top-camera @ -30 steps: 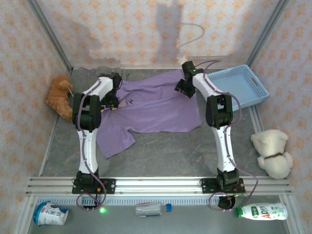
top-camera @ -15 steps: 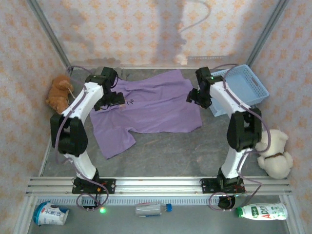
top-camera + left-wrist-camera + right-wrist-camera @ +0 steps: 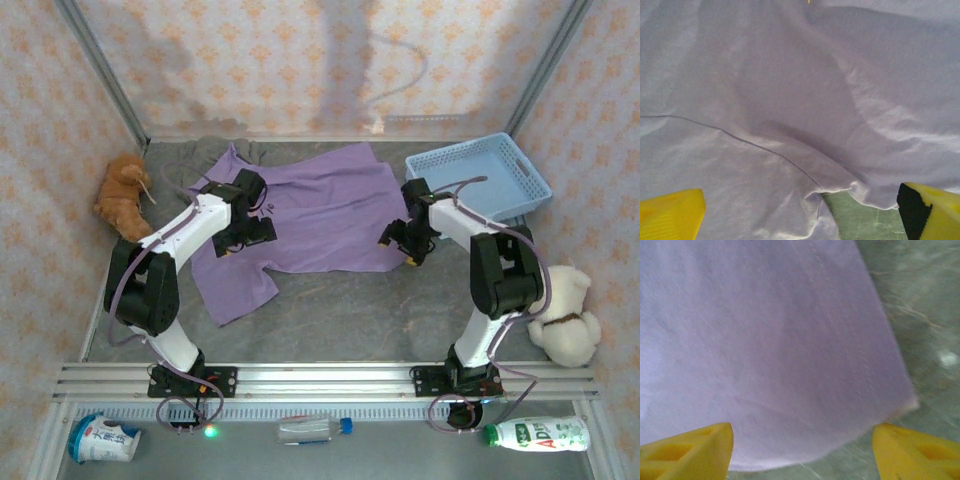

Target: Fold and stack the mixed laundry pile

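From above, the lavender-purple shirt (image 3: 320,210) lies spread flat on the grey table (image 3: 350,310), collar end to the left and one sleeve trailing toward the near side. A duller grey-brown cloth (image 3: 195,152), hard to make out, sits bunched at the far edge behind it. The left gripper (image 3: 240,240) is low over the shirt by the near sleeve, and the right gripper (image 3: 408,250) is low over the shirt's near right corner. The light blue basket (image 3: 500,185) stands far right, an orange plush toy (image 3: 122,195) is at the left wall and a cream plush toy (image 3: 560,310) at the right. In the left wrist view the two yellow fingertips (image 3: 670,215) stand wide apart with nothing clamped between them; below them are wrinkled purple cloth, a thin seam line and a sliver of bare table at the hem. In the right wrist view the yellow fingertips (image 3: 690,450) are likewise spread wide and unclamped, framing the shirt's hem and its corner, with bare table to the right.
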Robot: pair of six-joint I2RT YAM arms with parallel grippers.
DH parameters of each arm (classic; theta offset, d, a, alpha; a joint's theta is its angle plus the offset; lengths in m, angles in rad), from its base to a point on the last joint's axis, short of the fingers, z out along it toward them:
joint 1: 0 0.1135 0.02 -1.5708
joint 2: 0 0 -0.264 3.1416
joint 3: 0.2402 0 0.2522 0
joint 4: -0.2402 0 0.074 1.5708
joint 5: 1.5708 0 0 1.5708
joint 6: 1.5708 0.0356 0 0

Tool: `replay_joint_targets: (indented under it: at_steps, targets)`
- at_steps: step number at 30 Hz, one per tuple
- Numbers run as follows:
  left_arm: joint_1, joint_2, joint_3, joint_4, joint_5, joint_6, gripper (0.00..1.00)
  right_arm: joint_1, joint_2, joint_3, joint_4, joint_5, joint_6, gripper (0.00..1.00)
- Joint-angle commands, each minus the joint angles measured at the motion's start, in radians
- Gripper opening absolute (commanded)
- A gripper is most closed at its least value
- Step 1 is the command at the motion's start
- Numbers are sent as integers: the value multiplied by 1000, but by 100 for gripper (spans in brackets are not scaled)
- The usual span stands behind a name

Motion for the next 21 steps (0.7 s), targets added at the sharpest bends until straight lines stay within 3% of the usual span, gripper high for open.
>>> replay_joint_targets:
  at_steps: [1, 13, 21]
  targets:
    - [-5, -50, -2, 4, -30, -27, 100, 7, 39, 41, 81, 6, 73, 73]
    - [-4, -76, -25, -1, -46, -24, 100, 3, 41, 295, 36, 60, 20, 72]
    - [-5, -111, -80, 13, -53, -22, 100, -12, -91, 61, -37, 145, -46, 69]
